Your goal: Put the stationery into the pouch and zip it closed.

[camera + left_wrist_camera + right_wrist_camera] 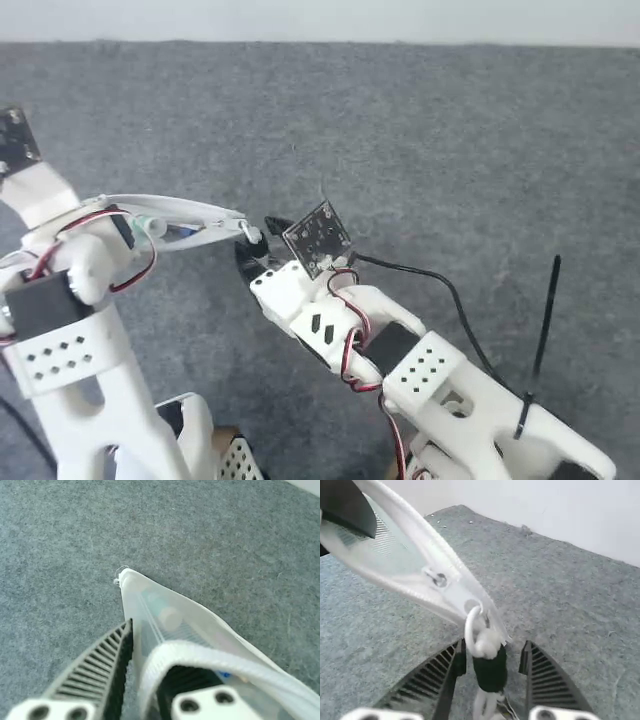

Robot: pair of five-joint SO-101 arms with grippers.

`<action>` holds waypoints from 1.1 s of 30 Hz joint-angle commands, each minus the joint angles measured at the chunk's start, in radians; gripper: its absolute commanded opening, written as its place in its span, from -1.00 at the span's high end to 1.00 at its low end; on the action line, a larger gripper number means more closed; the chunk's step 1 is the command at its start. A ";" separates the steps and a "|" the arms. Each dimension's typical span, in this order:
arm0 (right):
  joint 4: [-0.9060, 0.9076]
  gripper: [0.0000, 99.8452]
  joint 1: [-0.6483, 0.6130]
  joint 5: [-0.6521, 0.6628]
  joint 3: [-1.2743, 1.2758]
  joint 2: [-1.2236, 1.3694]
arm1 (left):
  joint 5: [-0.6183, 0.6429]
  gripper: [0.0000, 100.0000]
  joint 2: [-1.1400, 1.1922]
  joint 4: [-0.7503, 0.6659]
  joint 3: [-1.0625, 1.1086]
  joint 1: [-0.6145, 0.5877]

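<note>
Where our left gripper (145, 642) clamps one end of the clear pouch (200, 625), stationery (167, 616) inside, our right gripper (492, 656) holds its jaws slightly apart around the zip pull (489, 672) at the other end; grey felt (450, 150) lies below, a white wall (320, 18) beyond.

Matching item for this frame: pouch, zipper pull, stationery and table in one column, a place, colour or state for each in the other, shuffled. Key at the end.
Things
1. pouch
2. zipper pull
3. stationery
4. table

Place, colour or state
A. grey, fuzzy surface
B. between the parted fingers of the right gripper
C. inside, seen through the mesh wall
D. held up off the table in the left gripper

Pairs: 1-D, 2-B, 3-C, 4-A
</note>
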 commanded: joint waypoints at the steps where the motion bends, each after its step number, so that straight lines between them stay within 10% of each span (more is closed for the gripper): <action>1: -0.021 0.69 0.016 -0.009 -0.064 0.002 | -0.008 0.98 -0.049 -0.037 -0.021 0.003; 17: -0.004 0.99 0.016 -0.006 -0.055 -0.005 | -0.028 0.98 -0.049 -0.032 -0.015 0.003; 33: 0.430 0.99 0.008 0.173 -0.061 -0.266 | -0.069 0.97 -0.049 -0.031 -0.002 0.006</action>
